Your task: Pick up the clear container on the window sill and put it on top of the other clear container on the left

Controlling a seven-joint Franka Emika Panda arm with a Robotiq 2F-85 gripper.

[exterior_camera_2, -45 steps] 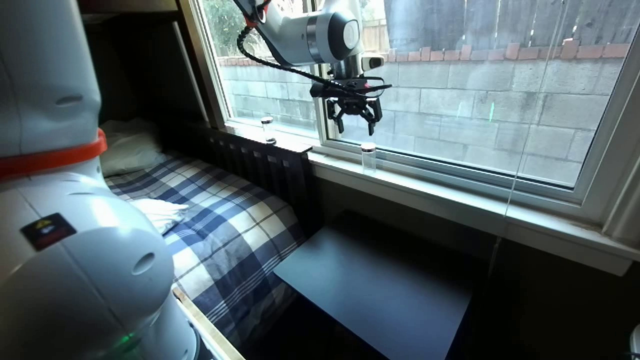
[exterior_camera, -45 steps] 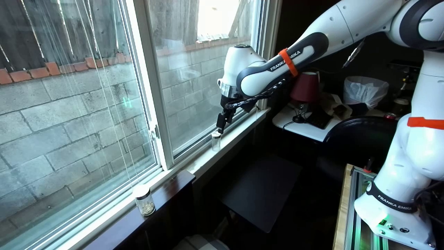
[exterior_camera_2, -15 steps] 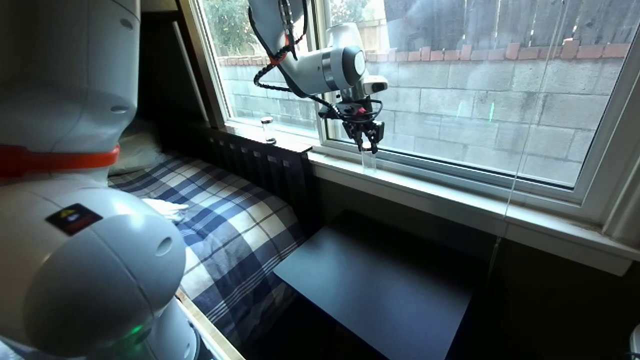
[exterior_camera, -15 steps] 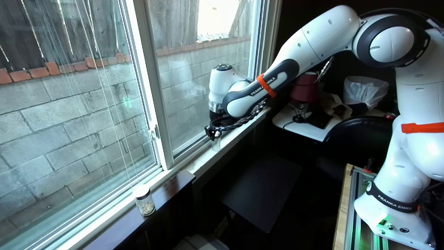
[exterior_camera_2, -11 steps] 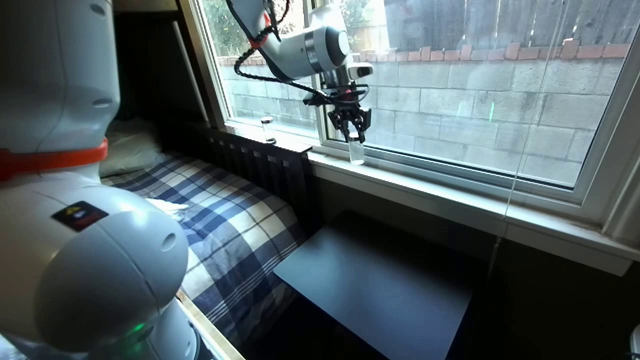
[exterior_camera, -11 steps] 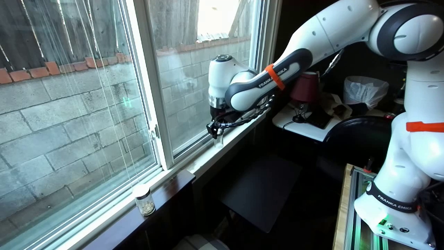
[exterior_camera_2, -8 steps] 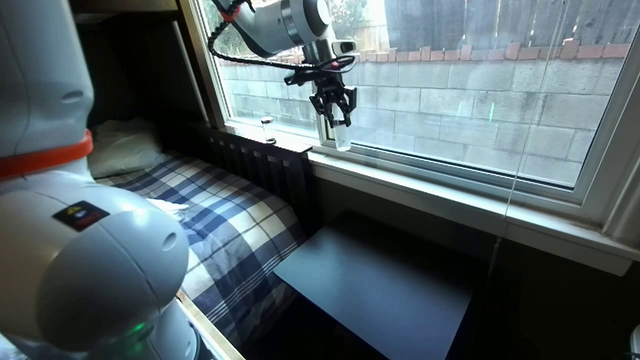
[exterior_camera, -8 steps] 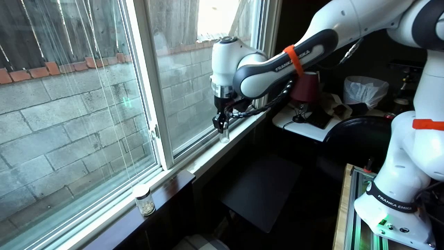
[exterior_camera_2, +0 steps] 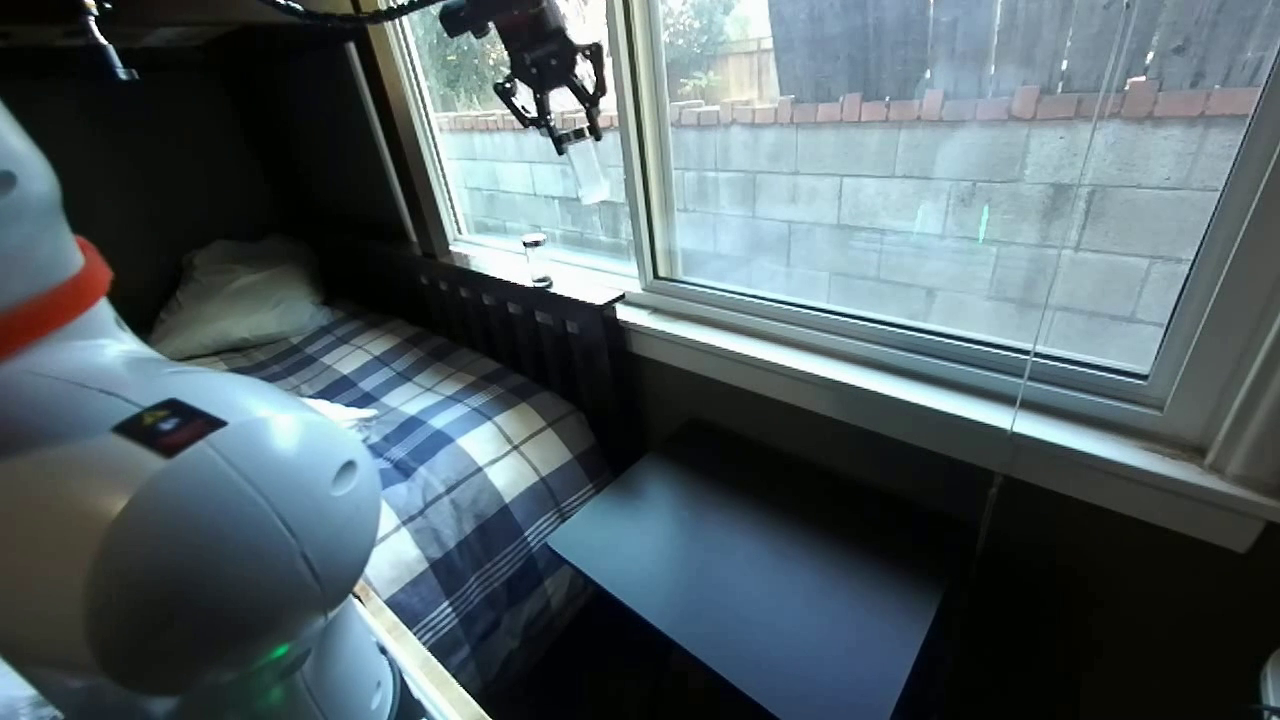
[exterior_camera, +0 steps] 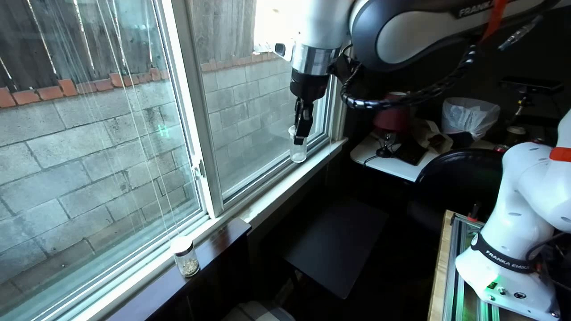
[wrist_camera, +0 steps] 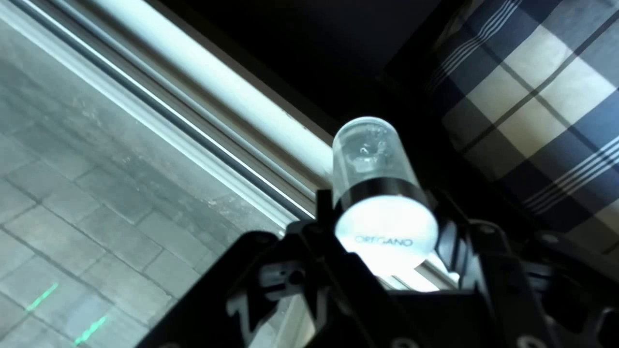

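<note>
Clear jar held by its lid in the pincer, tilted, aloft, apart from the window sill. Step likely carrying; next: reach the other jar, straighten, lower onto its top.

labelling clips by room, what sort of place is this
Most likely a bedroom: plaid bedding, a pale pillow and a red-shaded table lamp are in view.
</note>
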